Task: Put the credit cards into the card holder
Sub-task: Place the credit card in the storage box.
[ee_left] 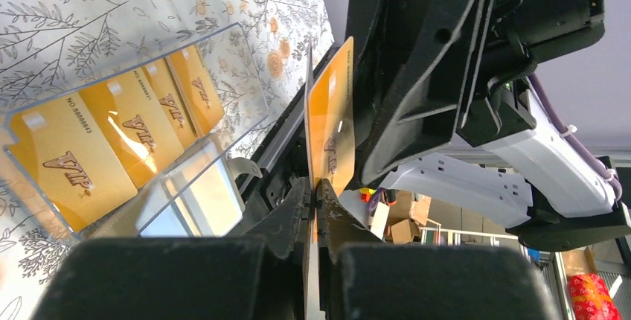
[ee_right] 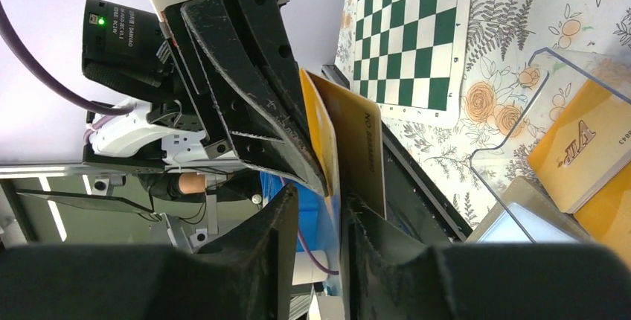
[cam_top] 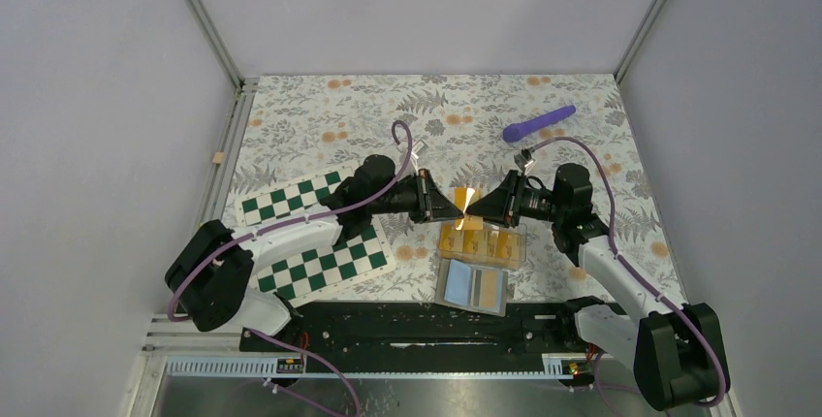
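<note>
1. My left claw (ee_left: 315,195) is clamped tight on one long side of a credit card (ee_left: 331,112), with a finger on each flat face.
2. My right claw (ee_right: 321,205) has its jaws apart, one on each side of the card's far edge. I cannot tell whether either finger touches it.
3. The card hangs in the air well above the card holder (ee_left: 242,82). Its short axis runs from one claw straight toward the other, and both wrist views see it at a slant.
4. Along its long side I read "NO" and then a row of 8s.
5. The filed cards (ee_left: 134,130) lie overlapped in a row inside the clear holder, faces up. Each is marked "VIP" in slanted letters and carries the same "NO 8…" line.
6. The motor housing (ee_right: 123,33) behind my left claw reads "DAMIAO".
</note>
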Controlling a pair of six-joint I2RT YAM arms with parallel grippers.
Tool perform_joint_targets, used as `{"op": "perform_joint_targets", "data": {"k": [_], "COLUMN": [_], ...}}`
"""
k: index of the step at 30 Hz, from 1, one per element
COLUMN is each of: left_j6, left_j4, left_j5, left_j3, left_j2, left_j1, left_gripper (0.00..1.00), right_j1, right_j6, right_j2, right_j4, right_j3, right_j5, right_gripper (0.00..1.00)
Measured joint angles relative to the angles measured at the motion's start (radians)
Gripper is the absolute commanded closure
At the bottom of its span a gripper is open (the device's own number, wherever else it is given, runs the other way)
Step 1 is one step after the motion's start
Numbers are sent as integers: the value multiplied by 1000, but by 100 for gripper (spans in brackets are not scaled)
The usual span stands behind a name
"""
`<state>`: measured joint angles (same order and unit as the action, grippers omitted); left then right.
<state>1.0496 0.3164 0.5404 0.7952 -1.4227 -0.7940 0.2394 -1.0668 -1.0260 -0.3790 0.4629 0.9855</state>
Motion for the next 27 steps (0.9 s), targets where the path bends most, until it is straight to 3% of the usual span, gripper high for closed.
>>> {"op": "perform_joint_targets", "data": {"k": [4,5,16,27], "left_j6": [4,5,7,-55], "left_j4": [19,22,9,-165], "left_j5": [23,26,16,-30], "left_j3": [0,0,-13,-18], "left_j2": [-1,-2,-15,-68], "left_j1": [-1,-1,-30,-29], "left_gripper": [100,100,100,100], "right_j1": [0,0,8,-6], "right_j6": [27,48,312,498], "right_j2": [1,2,74,113], "right_j4": [35,63,448,715], "right_j3": [9,16,108,180], "right_j5": [3,1,-84,-249], "right_gripper": [98,100,100,100]}}
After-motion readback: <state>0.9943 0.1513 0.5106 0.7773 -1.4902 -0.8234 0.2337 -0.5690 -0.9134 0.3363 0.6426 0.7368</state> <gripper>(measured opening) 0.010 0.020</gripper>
